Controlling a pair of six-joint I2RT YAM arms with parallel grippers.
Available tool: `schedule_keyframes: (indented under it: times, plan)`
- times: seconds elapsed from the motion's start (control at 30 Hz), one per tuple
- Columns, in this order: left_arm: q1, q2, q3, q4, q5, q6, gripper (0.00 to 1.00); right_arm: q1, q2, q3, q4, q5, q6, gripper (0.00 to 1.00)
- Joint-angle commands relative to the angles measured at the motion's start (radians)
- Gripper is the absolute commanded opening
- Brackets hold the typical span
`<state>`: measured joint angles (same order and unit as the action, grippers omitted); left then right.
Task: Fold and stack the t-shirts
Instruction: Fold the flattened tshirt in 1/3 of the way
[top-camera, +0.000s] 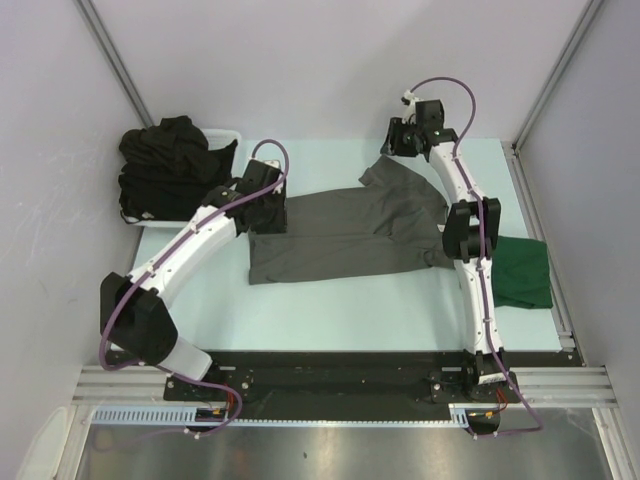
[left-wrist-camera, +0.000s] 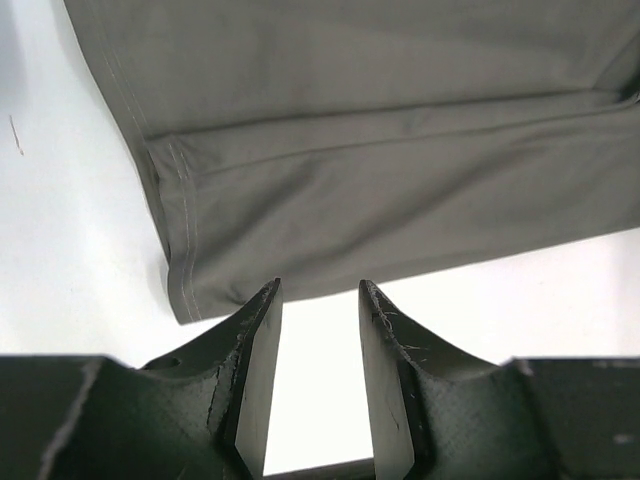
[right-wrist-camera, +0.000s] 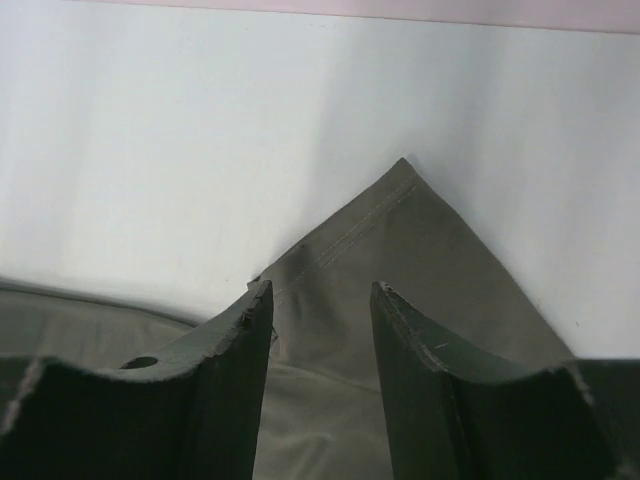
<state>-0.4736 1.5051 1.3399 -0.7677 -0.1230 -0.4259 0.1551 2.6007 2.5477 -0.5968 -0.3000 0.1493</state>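
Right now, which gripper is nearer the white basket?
Left. The left gripper is just right of the basket, at the grey t-shirt's left hem. The right gripper is much farther right, at that shirt's far sleeve.

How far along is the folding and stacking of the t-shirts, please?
Done: the green t-shirt lies folded at the right edge of the table. In hand: the grey t-shirt lies partly folded, left gripper and right gripper open at its edges. Left: the black shirts heaped in the white basket.
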Motion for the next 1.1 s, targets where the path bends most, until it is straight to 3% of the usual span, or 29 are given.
schedule_keyframes:
  times: [0.0, 0.43, 1.07]
  plan:
    - [-0.007, -0.056, -0.015, 0.002, 0.037, -0.007, 0.42, -0.008, 0.038, 0.057, 0.097, -0.053, -0.022, 0.5]
    - [-0.011, 0.021, 0.039, -0.016, 0.079, 0.013, 0.42, -0.095, 0.076, 0.08, 0.124, -0.07, 0.018, 0.52]
    - [-0.02, 0.087, 0.116, -0.019, 0.114, 0.013, 0.41, -0.098, 0.121, 0.039, 0.127, -0.12, 0.093, 0.52]
